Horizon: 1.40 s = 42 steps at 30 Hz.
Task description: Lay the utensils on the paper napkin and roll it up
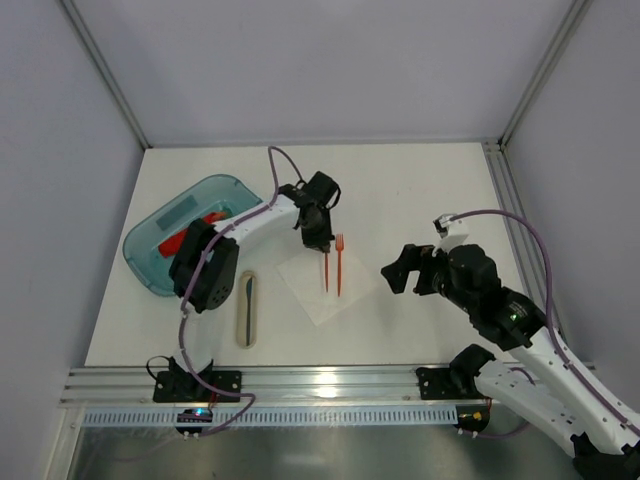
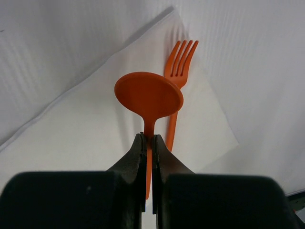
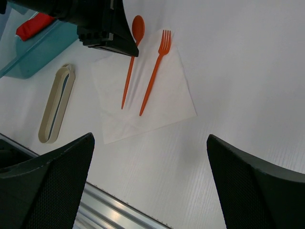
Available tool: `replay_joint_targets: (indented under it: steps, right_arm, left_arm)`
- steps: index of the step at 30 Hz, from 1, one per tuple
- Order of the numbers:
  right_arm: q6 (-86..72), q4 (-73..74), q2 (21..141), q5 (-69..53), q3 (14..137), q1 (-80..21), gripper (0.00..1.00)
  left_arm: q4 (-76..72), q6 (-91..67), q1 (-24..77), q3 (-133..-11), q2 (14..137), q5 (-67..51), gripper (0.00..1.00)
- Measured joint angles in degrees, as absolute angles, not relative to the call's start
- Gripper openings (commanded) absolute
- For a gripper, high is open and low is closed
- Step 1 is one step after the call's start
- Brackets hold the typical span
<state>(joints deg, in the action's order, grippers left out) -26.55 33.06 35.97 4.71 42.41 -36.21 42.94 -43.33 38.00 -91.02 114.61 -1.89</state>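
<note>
The white paper napkin (image 1: 322, 290) lies flat at the table's middle; it also shows in the left wrist view (image 2: 90, 138) and the right wrist view (image 3: 164, 102). An orange fork (image 1: 339, 265) lies on it, tines toward the far side. My left gripper (image 1: 320, 240) is shut on the neck of an orange spoon (image 2: 148, 95), just behind the bowl. The spoon's handle (image 1: 325, 272) runs over the napkin, parallel to the fork (image 2: 178, 71) and on its left. My right gripper (image 1: 398, 270) is open and empty, right of the napkin, facing it.
A teal tray (image 1: 150, 262) with a red item (image 1: 185, 238) sits at the left. A beige oblong holder (image 1: 247, 308) with a dark knife-like piece lies between the tray and the napkin. A metal rail (image 1: 330, 385) runs along the near edge.
</note>
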Motion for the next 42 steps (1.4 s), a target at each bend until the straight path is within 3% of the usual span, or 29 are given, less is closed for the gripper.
replay_joint_targets:
  steps: [6,18,27,34,42]
  right_arm:
    - [-26.52,33.01,38.04,5.04,42.41,-36.21,1.00]
    - [-26.50,33.01,39.29,5.67,42.41,-36.21,1.00]
    - [-26.46,33.01,38.61,6.55,42.41,-36.21,1.00]
    - [-26.46,33.04,38.24,6.94,42.41,-36.21,1.00]
    - [-26.48,33.04,38.22,6.94,42.41,-36.21,1.00]
  left_arm:
    - [41.52,-43.35,39.53,-95.85,122.17,-4.29,0.00]
    - [41.41,-43.05,39.57,-97.34,123.44,-3.88,0.01]
    - [41.71,-43.07,39.57,-98.65,125.27,-3.57,0.08]
    - [42.19,-43.03,39.57,-98.78,125.29,-2.87,0.22]
    - [42.65,-43.03,39.57,-98.78,125.29,-2.63,0.25]
